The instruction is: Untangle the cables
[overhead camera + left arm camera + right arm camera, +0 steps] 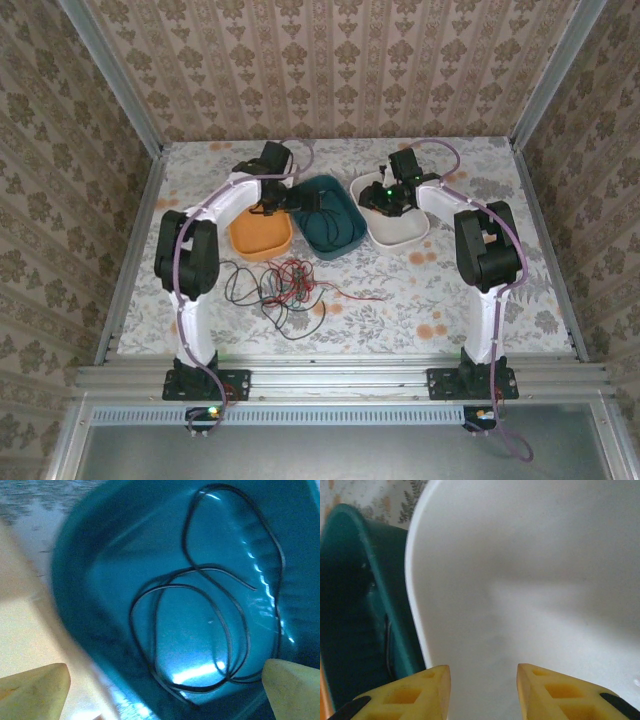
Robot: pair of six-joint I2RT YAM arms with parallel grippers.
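A tangle of red, green and black cables (281,283) lies on the table in front of the bowls, with a red end trailing right. One black cable (200,625) lies coiled loose inside the teal bowl (100,580). My left gripper (165,692) hovers over that bowl, open wide, with nothing between its fingertips (35,690). From above, the left gripper (303,203) is at the teal bowl's (335,235) left rim. My right gripper (483,680) hangs open over the bare inside of the white bowl (530,580), holding nothing. Seen from overhead, the right gripper (386,203) is above that white bowl (405,232).
An orange bowl (262,240) stands left of the teal one, the three bowls in a row mid-table. The teal bowl's rim (370,580) almost touches the white bowl. Metal rails border the flowered table (480,290) at the sides.
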